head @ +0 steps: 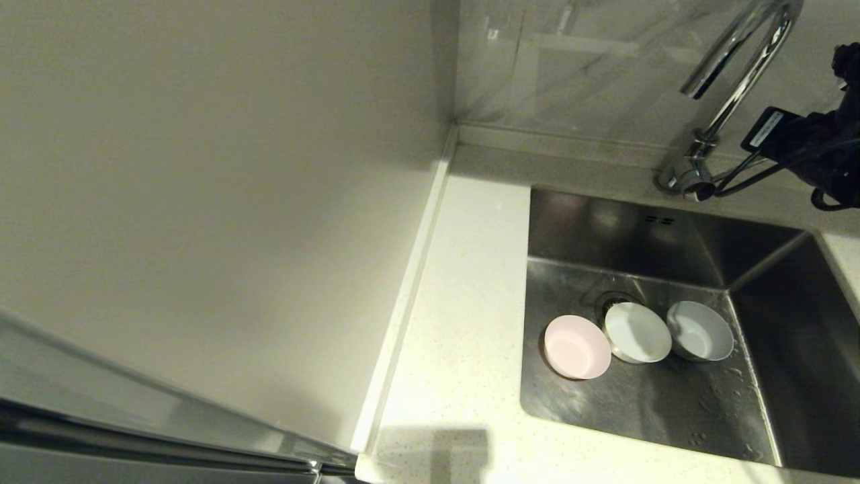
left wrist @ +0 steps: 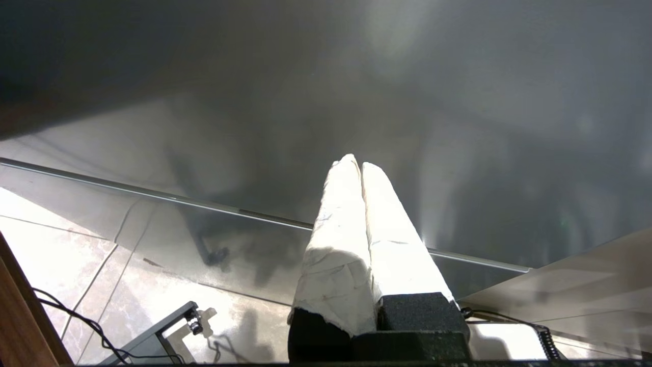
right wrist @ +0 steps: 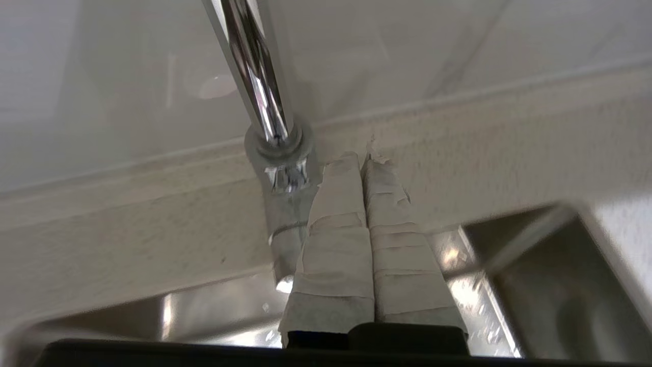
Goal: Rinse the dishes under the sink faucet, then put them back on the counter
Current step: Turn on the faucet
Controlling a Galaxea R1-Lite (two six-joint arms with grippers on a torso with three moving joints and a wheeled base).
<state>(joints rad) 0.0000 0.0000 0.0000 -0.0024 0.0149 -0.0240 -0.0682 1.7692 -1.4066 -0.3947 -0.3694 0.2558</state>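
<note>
Three bowls stand in a row on the floor of the sink [head: 672,410]: pale pink [head: 576,347], mint-white [head: 637,332] partly over the drain, and pale blue-grey [head: 700,331]. The chrome faucet [head: 736,70] rises behind the basin, and no water shows running from it. My right arm [head: 816,151] reaches in from the right at the faucet's base. In the right wrist view the right gripper [right wrist: 362,162] is shut and empty, its taped fingers right beside the faucet base [right wrist: 277,148] and the lever [right wrist: 285,229]. The left gripper [left wrist: 359,165] is shut and empty, out of the head view.
The speckled counter [head: 463,302] runs along the sink's left side, bounded by a plain wall panel [head: 201,168] with a low raised edge. Water drops lie on the sink floor [head: 722,393]. The left wrist view shows a tiled floor [left wrist: 61,244] and cables.
</note>
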